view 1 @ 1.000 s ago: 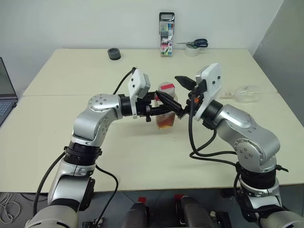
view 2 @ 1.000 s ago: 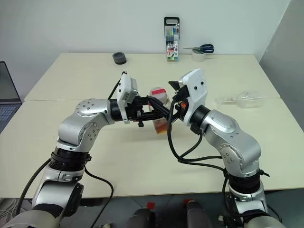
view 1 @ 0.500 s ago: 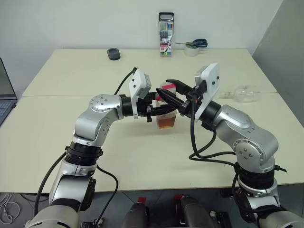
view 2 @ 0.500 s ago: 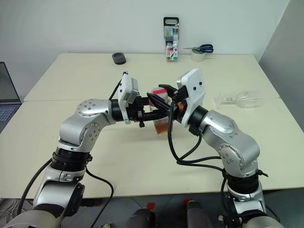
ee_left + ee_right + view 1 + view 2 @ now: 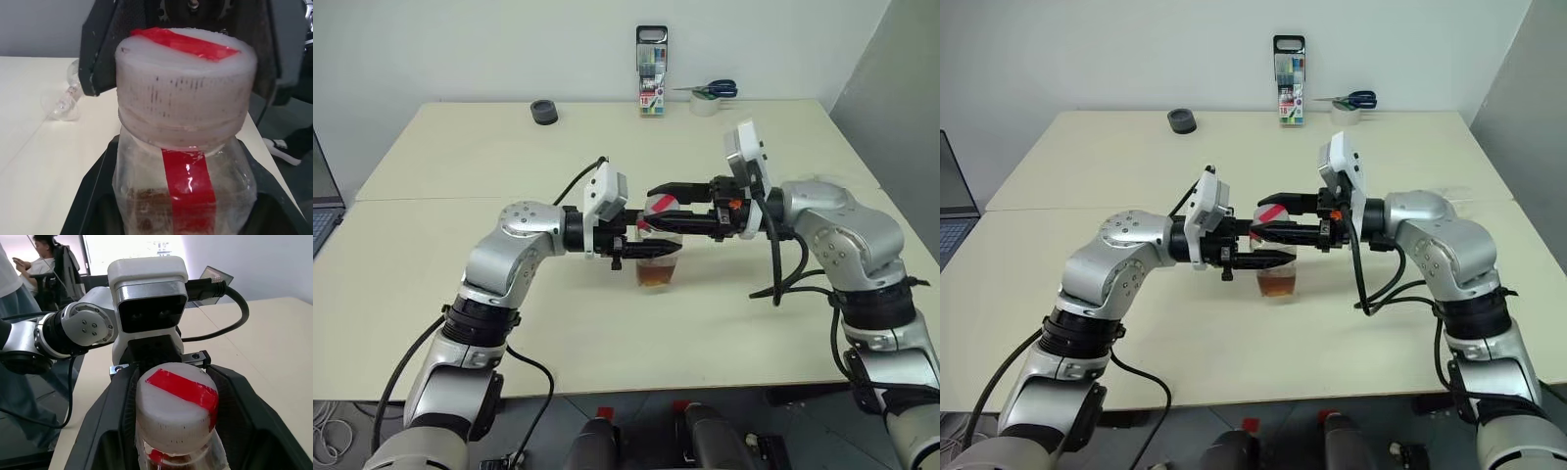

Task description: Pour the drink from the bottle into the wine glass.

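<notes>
Bottle between both grippers; wine glass lies aside

My two black-fingered grippers, left gripper and right gripper, meet at a clear bottle with a white cap striped red, a red label strip and amber-brown drink, over a cream table; blue-handled scissors lie behind.

Head stereo overhead; 2 wrist close-ups
</notes>
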